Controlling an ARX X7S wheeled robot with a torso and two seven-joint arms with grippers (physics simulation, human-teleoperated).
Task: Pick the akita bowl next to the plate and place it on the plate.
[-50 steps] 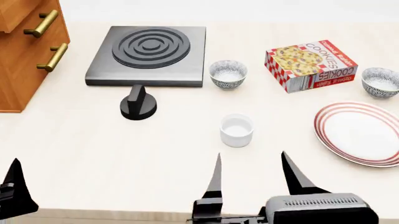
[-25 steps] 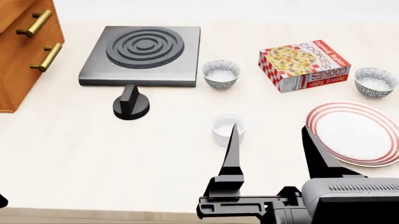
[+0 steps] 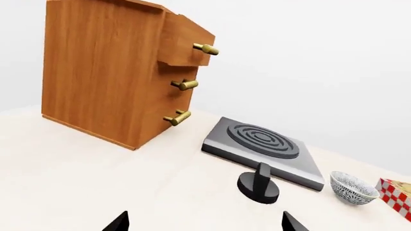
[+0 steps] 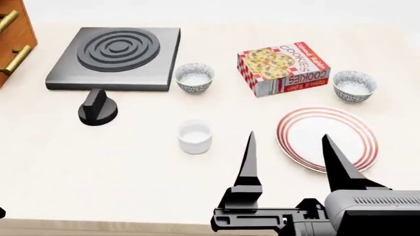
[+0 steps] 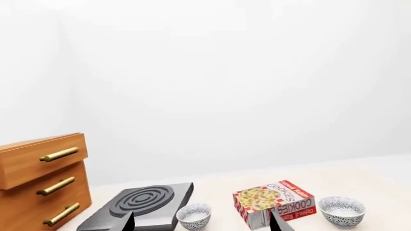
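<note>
We are at the very start: nothing is picked up yet. Our right gripper (image 4: pixel 288 147) has its two black fingers spread wide, with nothing between them. It hangs over the near side of the table (image 4: pixel 98 167), with one finger tip over the near rim of the plate (image 4: pixel 327 139). Our left gripper (image 3: pixel 202 222) shows only two dark tips at the edge of its own camera; they sit far apart with nothing between them, so we think it is spread too.

The akita bowl (image 4: pixel 354 86) we want sits just behind the plate, to the right of the cookie box (image 4: pixel 284 68). It stands upright. A second bowl (image 4: pixel 194 77) just like it sits by the stove burner (image 4: pixel 113 58), well away from the plate, so we leave that one. The white cup (image 4: pixel 195 136) is not ours either.

Next we think the right gripper must reach forward past the plate, come down over the bowl's rim, and squeeze one side of it
</note>
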